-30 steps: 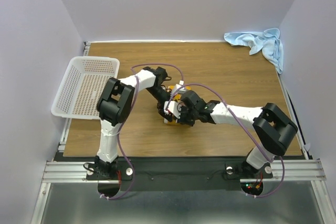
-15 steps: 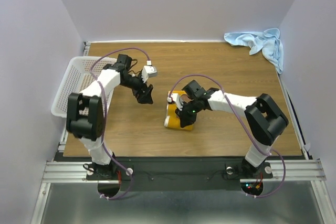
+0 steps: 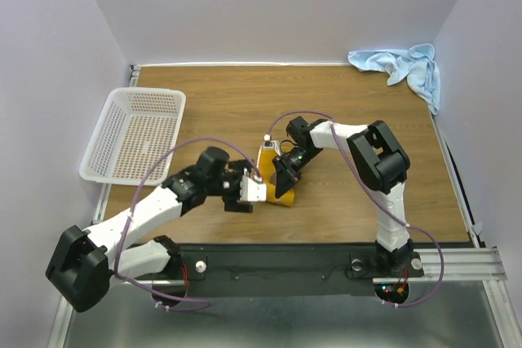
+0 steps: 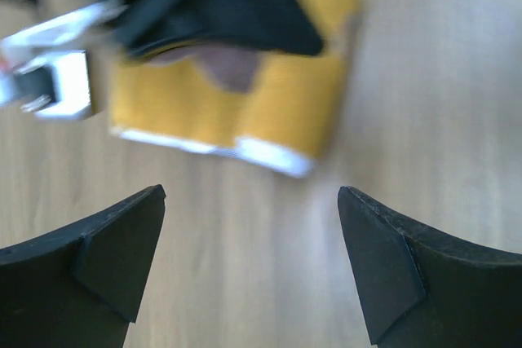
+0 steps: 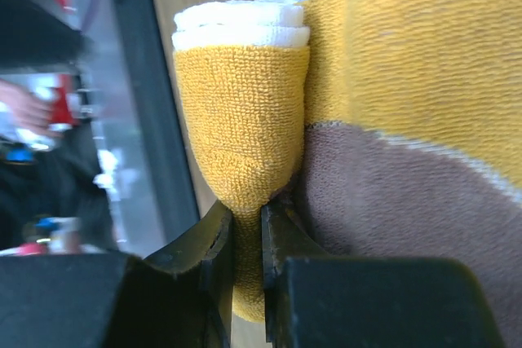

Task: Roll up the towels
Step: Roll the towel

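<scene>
Mid-worktop, yellow towel (image 4: 277, 103): lay folded with a white edge showing, partly under the right gripper.
Right gripper (image 5: 247, 213): pinched a yellow fold of that towel tight between its fingers.
Left gripper (image 4: 251, 201): held its fingers spread wide, just near-left of the towel, gripping nothing.
Far right corner, blue towel (image 3: 404, 67): lay crumpled.
Far left, basket (image 3: 139, 136): sat well apart.

mustard towel (image 5: 391, 55): looped terry cloth, rough | surface (image 3: 342, 103): wood-grain, matt | basket (image 3: 139, 132): perforated plastic | blue towel (image 3: 408, 67): soft cloth
</scene>
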Controlling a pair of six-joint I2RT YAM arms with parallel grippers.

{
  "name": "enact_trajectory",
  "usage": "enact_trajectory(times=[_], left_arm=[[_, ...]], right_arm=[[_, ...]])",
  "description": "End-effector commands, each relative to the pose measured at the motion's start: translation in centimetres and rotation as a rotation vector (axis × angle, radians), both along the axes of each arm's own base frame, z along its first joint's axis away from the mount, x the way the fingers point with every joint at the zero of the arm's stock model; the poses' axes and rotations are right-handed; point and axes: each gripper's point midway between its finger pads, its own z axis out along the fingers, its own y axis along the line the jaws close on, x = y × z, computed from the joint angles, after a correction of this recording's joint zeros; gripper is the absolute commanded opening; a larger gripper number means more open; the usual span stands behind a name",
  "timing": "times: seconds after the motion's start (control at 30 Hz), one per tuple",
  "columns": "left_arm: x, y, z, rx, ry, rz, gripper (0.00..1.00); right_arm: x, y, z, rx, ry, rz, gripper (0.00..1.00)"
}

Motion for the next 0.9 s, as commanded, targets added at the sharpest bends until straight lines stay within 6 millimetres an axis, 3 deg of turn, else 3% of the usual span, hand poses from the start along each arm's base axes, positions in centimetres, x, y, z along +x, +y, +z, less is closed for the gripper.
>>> enact_trajectory(times=[0.0,0.03,0.2,0.43,0.77,0.87], left_arm=[[0.2,-1.2,-0.4,0.057,-0.21,-0.032,0.99],[-0.7,-2.2,-0.9,0.068,-0.212,-0.072,0.99],[-1.3,-4.9,-1.2,0.082,-0.273,-0.135,0.98],[-2.4,-7.2,-2.8,0.133,-0.296,-0.246,0.91],[-2.3,-6.5,-7.0,0.251,-0.173,-0.204,0.59],[-2.6,-6.2,-7.9,0.277,-0.124,-0.188,0.44]], right_arm=[[-1.3,-0.9,-1.0,-0.036,0.141,0.021,0.01],[-1.3,-0.9,-1.2,-0.041,0.145,0.02,0.01],[-1.0,-1.0,-1.9,-0.064,0.179,0.005,0.02],[-0.5,-0.7,-1.9,-0.062,0.207,-0.008,0.05],[-0.3,-0.9,-1.8,-0.066,0.21,-0.014,0.09],[-0.3,-1.0,-1.8,-0.068,0.208,-0.015,0.1]])
